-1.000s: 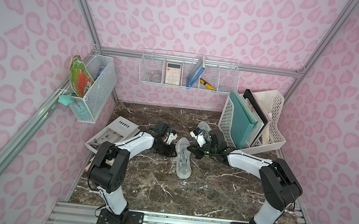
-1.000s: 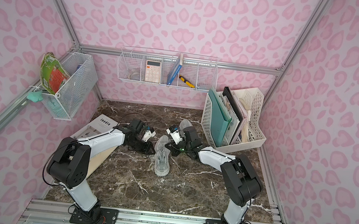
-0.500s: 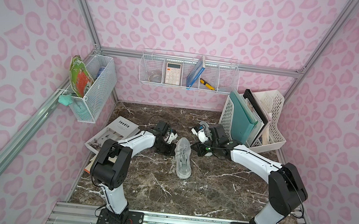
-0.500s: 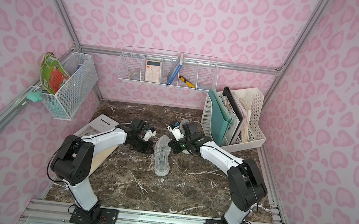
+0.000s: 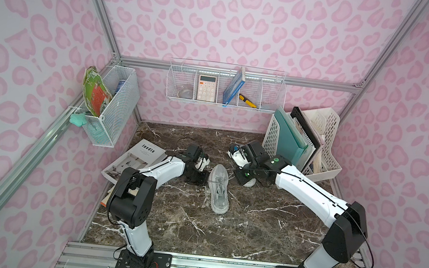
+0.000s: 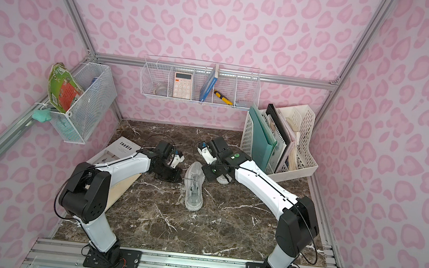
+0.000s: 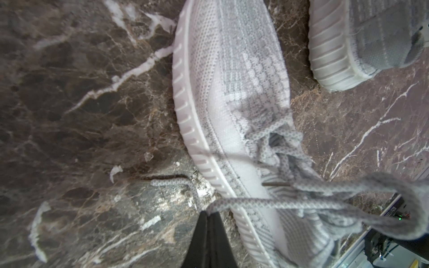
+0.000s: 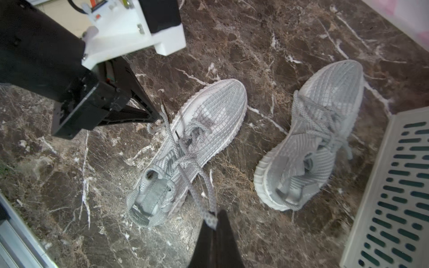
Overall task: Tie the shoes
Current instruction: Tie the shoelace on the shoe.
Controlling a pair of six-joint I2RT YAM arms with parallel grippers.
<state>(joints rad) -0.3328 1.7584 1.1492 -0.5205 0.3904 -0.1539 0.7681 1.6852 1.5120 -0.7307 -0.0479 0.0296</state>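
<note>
Left tool (image 7: 209,214) is pinching one lace end (image 7: 267,204) of the shoe (image 5: 218,188) farther from the file rack (image 5: 271,135), right tool (image 8: 214,224) has the other lace end (image 8: 209,218) clamped. Second shoe (image 8: 311,139) is nearer the rack, both on the desk (image 5: 223,237).

The left gripper (image 7: 208,213) is closing: its jaws, partly apart a second ago, are now pressing together on a lace (image 7: 267,204) just beside the sole of the middle shoe (image 5: 218,188). The right arm (image 5: 311,191) is leaning its upright link farther outward and lifting its forearm higher off the table, and its wrist is tipping slightly toward the back wall
</note>
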